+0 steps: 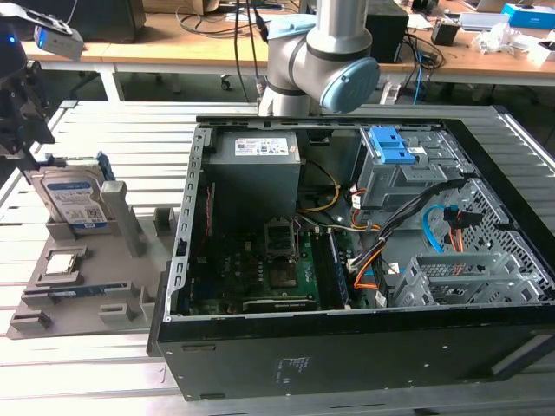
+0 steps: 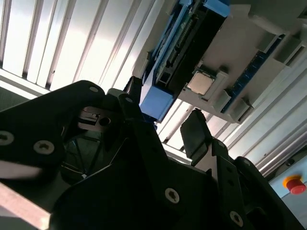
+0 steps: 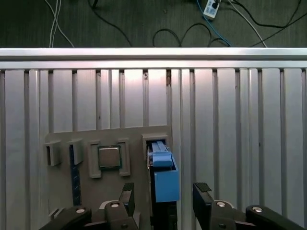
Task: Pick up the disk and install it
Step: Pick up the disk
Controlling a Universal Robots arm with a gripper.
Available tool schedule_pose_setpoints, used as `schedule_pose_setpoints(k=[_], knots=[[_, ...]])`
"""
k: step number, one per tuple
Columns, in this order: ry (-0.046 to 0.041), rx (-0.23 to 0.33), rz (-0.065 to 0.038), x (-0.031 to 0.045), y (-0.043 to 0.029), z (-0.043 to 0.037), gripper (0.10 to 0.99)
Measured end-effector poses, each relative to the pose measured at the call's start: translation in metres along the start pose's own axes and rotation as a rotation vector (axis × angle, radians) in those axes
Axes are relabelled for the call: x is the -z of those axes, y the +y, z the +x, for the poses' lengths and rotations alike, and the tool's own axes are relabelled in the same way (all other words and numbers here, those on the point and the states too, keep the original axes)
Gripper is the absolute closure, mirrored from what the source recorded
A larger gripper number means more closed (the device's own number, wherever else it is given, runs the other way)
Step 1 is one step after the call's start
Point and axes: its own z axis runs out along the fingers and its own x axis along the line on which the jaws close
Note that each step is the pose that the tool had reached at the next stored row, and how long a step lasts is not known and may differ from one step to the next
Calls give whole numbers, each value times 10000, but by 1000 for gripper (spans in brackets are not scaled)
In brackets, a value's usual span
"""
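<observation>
Here, at the exterior view's left, we find the gripper spread open astride the disk, upright in a grey holder beside a processor chip; rightward, an open computer case on the slatted table, desks behind.

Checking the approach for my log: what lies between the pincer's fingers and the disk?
Nothing. In the first wrist view the open pincer straddles the disk, with a bare gap on either side of its blue rail.
</observation>
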Motion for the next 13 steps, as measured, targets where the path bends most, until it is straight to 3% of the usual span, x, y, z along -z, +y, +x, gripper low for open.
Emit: schedule_pose_setpoints(k=[13], knots=[[4,113,-1,-338,-10,-20,486]])
